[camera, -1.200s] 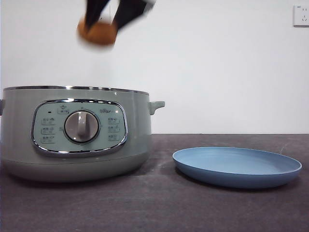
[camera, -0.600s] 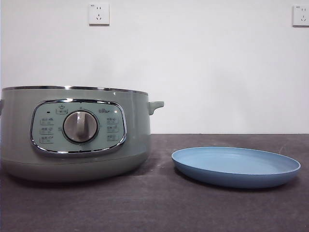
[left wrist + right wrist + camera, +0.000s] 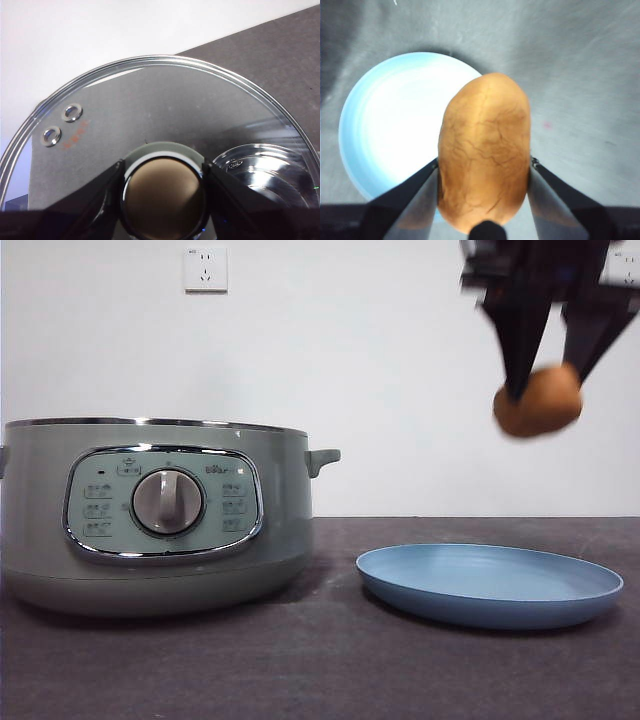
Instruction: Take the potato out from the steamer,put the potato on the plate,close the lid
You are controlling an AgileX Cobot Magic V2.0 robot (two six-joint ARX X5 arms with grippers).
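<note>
Plate (image 3: 490,585) bare, nothing on it; open air between it and potato (image 3: 538,400) held high by right claw (image 3: 545,380). Steamer (image 3: 155,515) stands apart to one side of plate, side handle (image 3: 323,458) toward it, strip of bare worktop (image 3: 335,660) between. Steamer top open. Left claw (image 3: 162,192) occupied, clamped on lid (image 3: 150,125) knob.
</note>
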